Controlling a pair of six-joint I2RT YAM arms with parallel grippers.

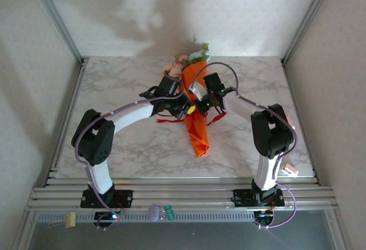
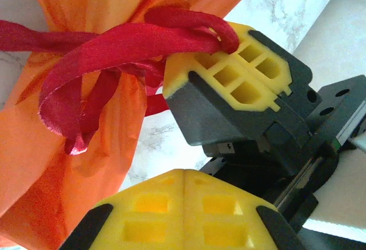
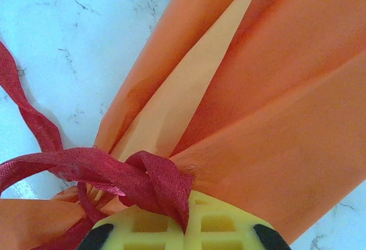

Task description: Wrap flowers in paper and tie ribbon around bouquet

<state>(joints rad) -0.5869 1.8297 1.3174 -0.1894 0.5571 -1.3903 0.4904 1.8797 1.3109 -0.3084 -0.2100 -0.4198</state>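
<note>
Two sets of jaws meet over the middle of the bouquet. It lies on the marble counter about midway between left and right, with its narrow tip pointing near and its wide mouth far.

The right jaws are pressed together on a strand of the red ribbon, right beside the knot-like crossing where the strip wraps the cone's waist. From where I stand, that looks like a hold meant to pull the tie taut. The left jaws are pressed together too, with nothing visible between their yellow pads. They hover just beside the right jaws and the loose loop drooping off the wrap, placed there, I would guess, to take the other strand. Two free ribbon ends trail onto the counter, one to the left of the cone and one to the right.

The orange paper is the only container here. It is gathered tight under the ribbon and fans out toward the far end. There the flowers, pink and pale heads with some leaves, poke out of the opening. The stems are hidden inside.
</note>
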